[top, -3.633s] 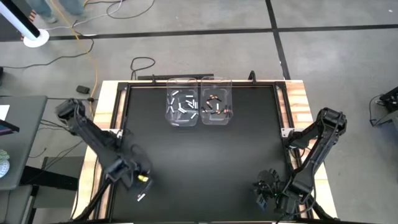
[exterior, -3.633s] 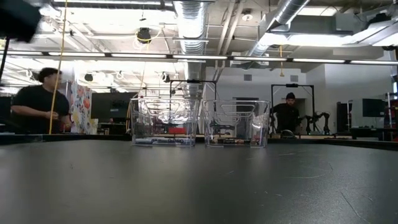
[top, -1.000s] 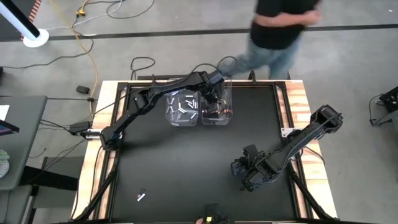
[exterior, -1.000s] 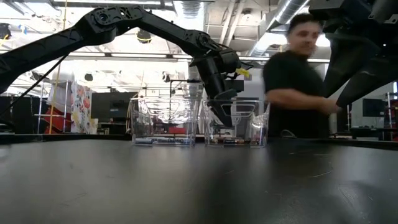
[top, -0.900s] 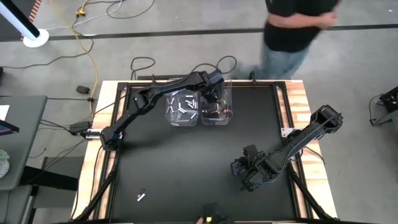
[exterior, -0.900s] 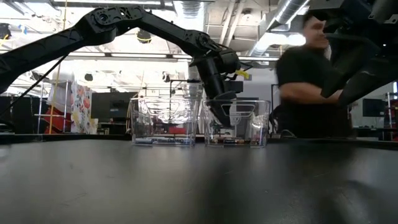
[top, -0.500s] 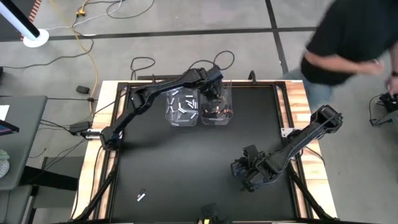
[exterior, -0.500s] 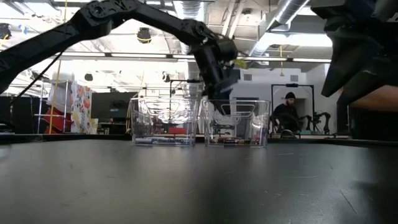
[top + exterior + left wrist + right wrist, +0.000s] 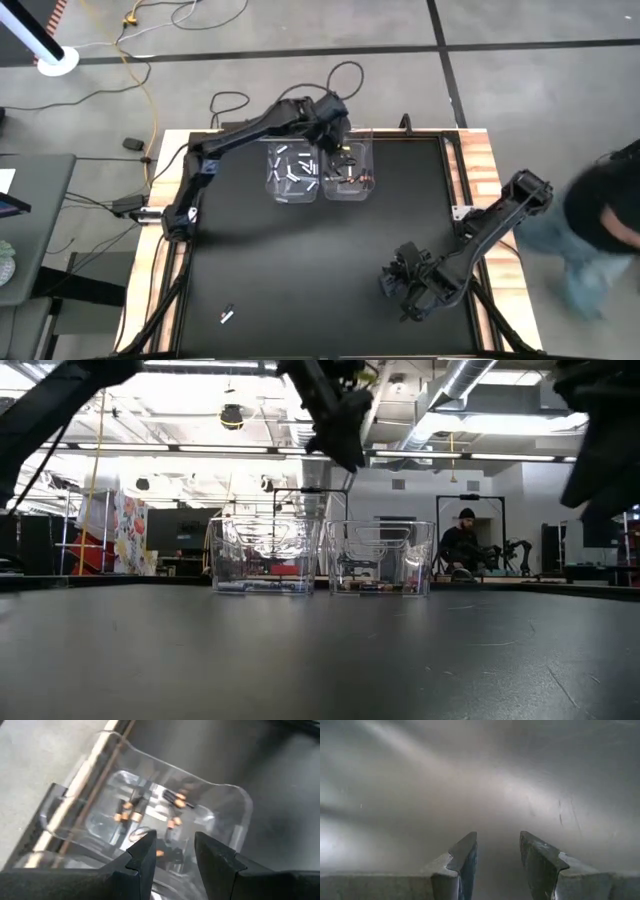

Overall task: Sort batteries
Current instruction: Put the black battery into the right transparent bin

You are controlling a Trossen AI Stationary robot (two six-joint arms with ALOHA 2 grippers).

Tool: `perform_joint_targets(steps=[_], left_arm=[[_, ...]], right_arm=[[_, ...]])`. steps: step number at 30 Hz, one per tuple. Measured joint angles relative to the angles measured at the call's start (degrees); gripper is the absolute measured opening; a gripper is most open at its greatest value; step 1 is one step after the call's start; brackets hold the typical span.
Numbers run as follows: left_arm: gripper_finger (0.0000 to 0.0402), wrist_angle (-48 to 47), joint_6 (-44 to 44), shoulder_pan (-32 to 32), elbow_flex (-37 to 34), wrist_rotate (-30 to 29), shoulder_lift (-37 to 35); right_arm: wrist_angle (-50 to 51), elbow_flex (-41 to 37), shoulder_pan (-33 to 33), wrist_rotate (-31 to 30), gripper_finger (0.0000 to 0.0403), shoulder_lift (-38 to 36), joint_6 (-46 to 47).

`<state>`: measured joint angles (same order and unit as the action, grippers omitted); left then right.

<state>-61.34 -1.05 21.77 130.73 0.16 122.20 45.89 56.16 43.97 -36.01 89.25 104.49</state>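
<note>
From my remote station, no text, label, brand or number is legible anywhere — not on the clear bins (image 9: pixel 320 165), the batteries (image 9: pixel 175 799) or the black table (image 9: pixel 320 260). A colourful poster (image 9: pixel 127 530) hangs in the far room at left — its wording is too small to read.

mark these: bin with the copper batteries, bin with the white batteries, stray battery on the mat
bin with the copper batteries (image 9: pixel 366 190): high view, its near right rim.
bin with the white batteries (image 9: pixel 272 190): high view, its near left rim.
stray battery (image 9: pixel 227 316): high view, the middle of its body, on the mat's near left.
</note>
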Motion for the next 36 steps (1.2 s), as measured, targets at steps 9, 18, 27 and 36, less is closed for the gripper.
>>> perform_joint_targets(steps=[9,18,27,36], left_arm=[[0.013,9.5,-8.2,-11.0,-21.6,-4.6,-9.3],[0.013,17.9,-23.4,-22.2,-46.9,-11.2,-23.8],[0.013,15.7,-47.1,-37.9,-64.2,-16.7,-38.7],[0.0127,12.0,-73.4,-56.9,-71.3,-16.7,-42.2]], right_arm=[[0.0,0.0,5.2,0.0,0.0164,0.0,0.0],[0.0,0.0,8.3,0.0,0.0164,0.0,-4.1],[0.4,0.0,8.3,0.0,0.0164,0.0,-9.9],[0.4,0.0,8.0,0.0,0.0164,0.0,-12.9]])
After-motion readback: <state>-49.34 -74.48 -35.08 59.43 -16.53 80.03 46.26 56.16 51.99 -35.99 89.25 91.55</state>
